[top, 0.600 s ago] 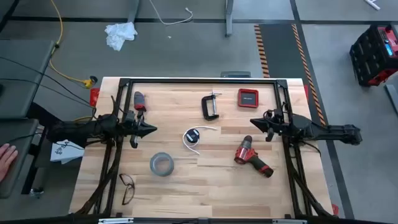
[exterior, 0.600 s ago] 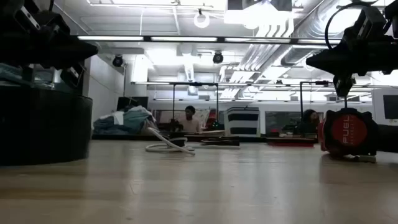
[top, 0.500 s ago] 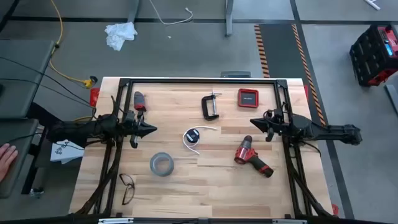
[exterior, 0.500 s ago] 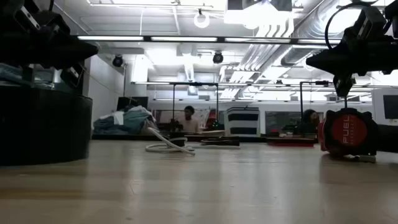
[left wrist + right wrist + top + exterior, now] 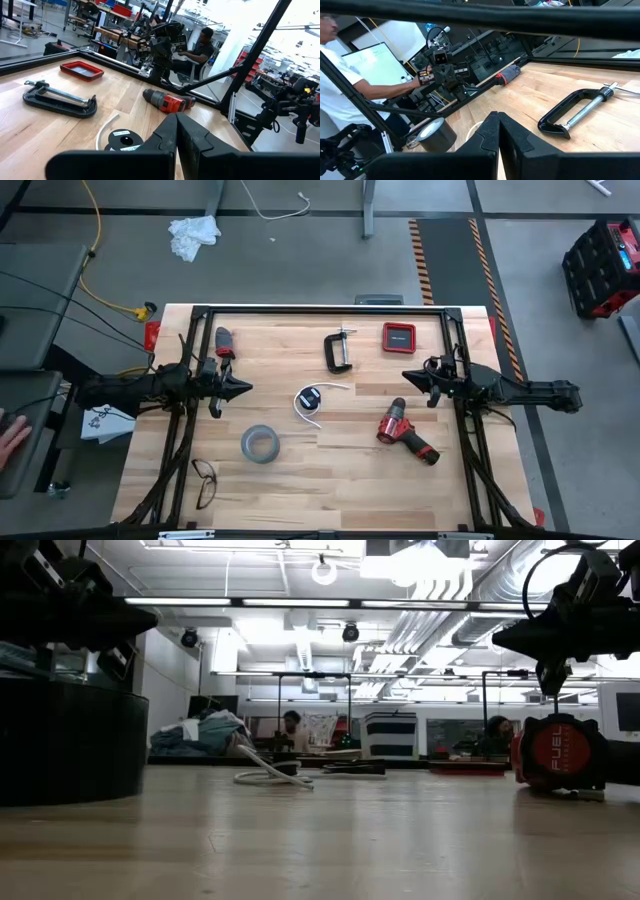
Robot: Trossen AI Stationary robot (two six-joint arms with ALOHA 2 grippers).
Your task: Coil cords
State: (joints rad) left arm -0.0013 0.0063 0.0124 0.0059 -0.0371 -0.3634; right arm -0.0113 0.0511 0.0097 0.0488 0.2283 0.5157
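Note:
The cord (image 5: pixel 310 402), a thin white cable joined to a small black round disc (image 5: pixel 121 140), lies loosely looped on the wooden table's middle; in the low view it shows as a white loop (image 5: pixel 268 776). My left gripper (image 5: pixel 246 388) hovers shut above the table's left side, its tip pointing toward the cord. My right gripper (image 5: pixel 406 377) hovers shut at the right side, pointing toward the table's middle. Neither touches anything. In the left wrist view the shut fingers (image 5: pixel 176 131) stand before the disc.
A grey tape roll (image 5: pixel 259 444) and glasses (image 5: pixel 205 482) lie near left. A black C-clamp (image 5: pixel 339 350), a red case (image 5: pixel 398 336) and a red-handled tool (image 5: pixel 223 342) lie at the far side. A red drill (image 5: pixel 406 431) lies at the right. A person's hand (image 5: pixel 10 435) shows left of the table.
Both arms have kept still. A person in the room behind the table has shifted, and the hand at the high view's left edge has drawn back a little.

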